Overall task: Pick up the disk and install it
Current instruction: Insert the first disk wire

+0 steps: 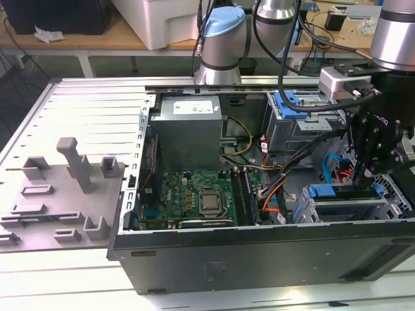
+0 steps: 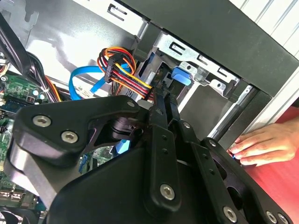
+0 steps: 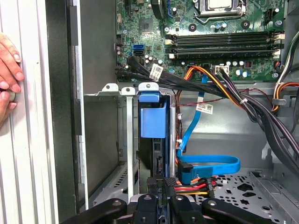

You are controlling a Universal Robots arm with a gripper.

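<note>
While the disk (image 3: 153,122) stands on edge in a slot of the cage (image 3: 127,140), its blue bracket end toward the board (image 3: 210,28), most of the hazards lie right beside it.

Risks, as judged:
- Power lead (image 3: 192,187), coloured wires, lies just beside the fingertips. Any sideways drift could hook it or tug its plug.
- Blue data cable (image 3: 211,164) loops on the case floor near the same spot. Same snag risk.
- A push that is off-axis could cock the disk in the slot's rails and jam it short of seating. Whether it is fully home cannot be told.
- A person's hand (image 3: 7,77) rests just outside the case (image 1: 259,253) wall, near the cage corner. A swing outward would bring the arm toward it.

Gripper (image 2: 161,95): the fingers (image 2: 158,135) are nearly closed, stopped just short of meeting, most likely by something between them. The tips sit at the cage mouth, at or just beside the disk's near edge. Contact cannot be confirmed.

Arm pose: in the exterior view it drops from above on that view's right. The wrist is roughly upright, with the gripper pointing down into the case corner over the cage, well apart from the board's middle.
</note>
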